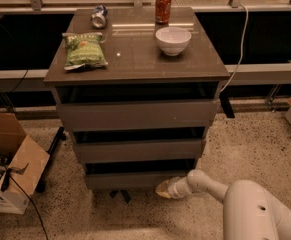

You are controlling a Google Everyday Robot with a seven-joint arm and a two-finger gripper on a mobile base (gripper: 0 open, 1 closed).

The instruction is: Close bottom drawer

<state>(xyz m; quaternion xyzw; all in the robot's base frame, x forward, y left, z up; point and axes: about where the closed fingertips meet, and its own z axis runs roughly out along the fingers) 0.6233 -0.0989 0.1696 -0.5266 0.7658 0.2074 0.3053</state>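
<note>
Nearest the camera, the robot's white body (257, 214) fills the lower right corner. Its arm (205, 184) reaches low and to the left across the speckled floor (245, 144). It stays close to the ground because the thing to be pushed sits at the very foot of the cabinet.

The claw (164, 188) is at the end of that arm, down by the right end of the bottom drawer (125, 180). It looks pressed against the front or just beside it, though I cannot be sure of contact. I cannot tell whether the claw is open or closed, and it has hold of nothing that I can see. The flat front has no handle, so pushing with the tip suits the job better than gripping.

The bottom drawer is the lowest and narrowest of the three, with a dark gap above its front. It seems to stick out only a little, so I judge that a short straight push should finish closing it. Pushing at one end could skew it in its runners.

Above it are the middle drawer (137, 150) and the wide top drawer (137, 115). On the surface (135, 64) lie a green bag of chips (84, 50), a white bowl (173, 40), a red can (163, 7) standing upright and a second can (99, 17) on its side, all well clear of the arm. A cardboard box (10, 169) sits open on the floor at the left.
</note>
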